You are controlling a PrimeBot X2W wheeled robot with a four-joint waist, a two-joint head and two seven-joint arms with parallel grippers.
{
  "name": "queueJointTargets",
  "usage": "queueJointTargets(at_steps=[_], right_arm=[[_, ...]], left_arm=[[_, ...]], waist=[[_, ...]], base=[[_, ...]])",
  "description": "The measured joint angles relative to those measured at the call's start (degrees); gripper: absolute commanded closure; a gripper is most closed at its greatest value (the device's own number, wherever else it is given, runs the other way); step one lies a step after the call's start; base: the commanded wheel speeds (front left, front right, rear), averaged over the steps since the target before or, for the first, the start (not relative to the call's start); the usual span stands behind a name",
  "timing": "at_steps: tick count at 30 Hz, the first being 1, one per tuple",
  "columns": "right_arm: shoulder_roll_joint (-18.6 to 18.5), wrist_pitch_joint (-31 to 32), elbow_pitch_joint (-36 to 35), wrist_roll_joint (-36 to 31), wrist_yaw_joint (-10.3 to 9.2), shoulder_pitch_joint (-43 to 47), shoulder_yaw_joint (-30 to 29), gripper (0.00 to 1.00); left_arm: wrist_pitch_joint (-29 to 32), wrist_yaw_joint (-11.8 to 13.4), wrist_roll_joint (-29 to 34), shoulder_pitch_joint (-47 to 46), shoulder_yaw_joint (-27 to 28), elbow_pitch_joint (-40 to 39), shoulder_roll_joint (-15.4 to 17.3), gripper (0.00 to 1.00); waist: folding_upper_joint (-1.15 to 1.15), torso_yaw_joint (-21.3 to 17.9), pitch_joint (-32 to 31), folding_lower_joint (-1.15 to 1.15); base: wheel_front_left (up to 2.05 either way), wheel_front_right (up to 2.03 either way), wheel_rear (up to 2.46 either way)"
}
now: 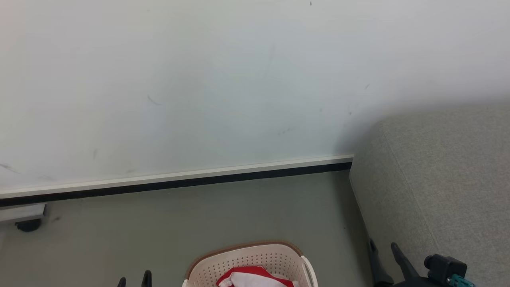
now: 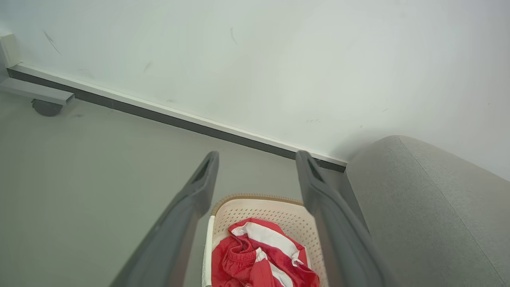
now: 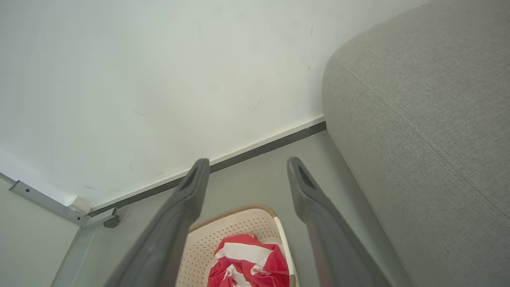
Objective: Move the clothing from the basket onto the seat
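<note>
- Left gripper [image 2: 257,156]: jaws spread wide, gripping nothing. It hangs above the floor [image 1: 159,231], apart from everything below it.
- Right gripper [image 3: 247,162]: jaws also spread wide, gripping nothing. In the head view its fingertips show against the near side of the sofa [image 1: 438,179]; whether they touch it cannot be told.
- Basket [image 2: 259,205]: cream, perforated, with a brown rim, standing on the floor. Seen along the left gripper's fingers, it lies between them and below their tips. Seen along the right gripper's fingers, it is again below the tips, and the left finger hides part of it.
- Clothing [image 2: 255,259]: red fabric with white panels, crumpled in a heap inside the basket, beneath both pairs of jaws and touching neither.
- Sofa: light grey with stitched seams, to the right of each gripper's right finger. It stands near the basket, with a strip of floor between them.
- Wall [image 1: 199,79]: pale and scuffed, beyond both sets of fingertips, with a dark skirting strip [image 1: 179,181] at its foot.
- Caster [image 1: 28,225]: dark, under a pale frame, well to the left of the left jaws.
</note>
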Motion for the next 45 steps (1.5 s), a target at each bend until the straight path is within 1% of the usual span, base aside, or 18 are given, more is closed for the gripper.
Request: queueJointTargets(at_steps=[9, 18, 20, 23, 35, 41, 45], right_arm=[[0.77, 0.56, 0.01, -5.66, -0.01, 0.07, -0.35, 0.0], [1.52, 1.07, 0.1, -10.46, -0.01, 0.16, -0.69, 0.0], [1.7, 1.49, 0.2, -12.06, -0.01, 0.25, -0.73, 0.0], [1.91, 1.56, 0.24, -13.35, -0.01, 0.65, -0.78, 0.0], [2.7, 2.24, -0.02, -19.06, -0.01, 1.56, -1.21, 0.0], [2.79, 2.26, -0.31, -19.39, 0.0, 2.09, -1.26, 0.0], [2.79, 2.26, -0.46, -19.37, 0.0, 2.09, -1.44, 0.0]], left_arm=[[-1.19, 0.0, 5.13, -0.14, 0.12, 0.01, 0.19, 0.0], [-2.32, 0.09, 7.99, -0.35, 0.11, 0.23, 0.14, 0.0], [-2.59, 0.38, 8.91, -0.57, 0.42, 0.26, 0.14, 0.0], [-3.02, 1.57, 9.46, -0.43, 0.09, 0.23, 0.07, 0.0], [-3.58, 4.22, 12.62, 0.7, -2.64, -1.09, -0.07, 0.0], [-2.6, 5.57, 12.45, 1.6, -2.94, -2.85, -0.09, 0.0], [-1.96, 5.92, 12.38, 2.54, -3.08, -4.09, -0.07, 0.0]], waist=[[0.0, -0.07, -0.24, 0.0], [0.0, 0.12, -0.59, 0.0], [0.0, 0.12, -0.82, 0.0], [0.0, 0.05, -1.17, 0.0], [0.0, -0.21, -2.31, 0.0], [0.0, -0.16, -2.27, 0.0], [0.0, -0.11, -2.16, 0.0]], base=[[0.0, 0.0, 0.0], [0.0, 0.0, 0.0], [0.0, 0.0, 0.0], [0.0, 0.0, 0.0], [0.0, 0.0, 0.0], [0.0, 0.0, 0.0], [0.0, 0.0, 0.0]])
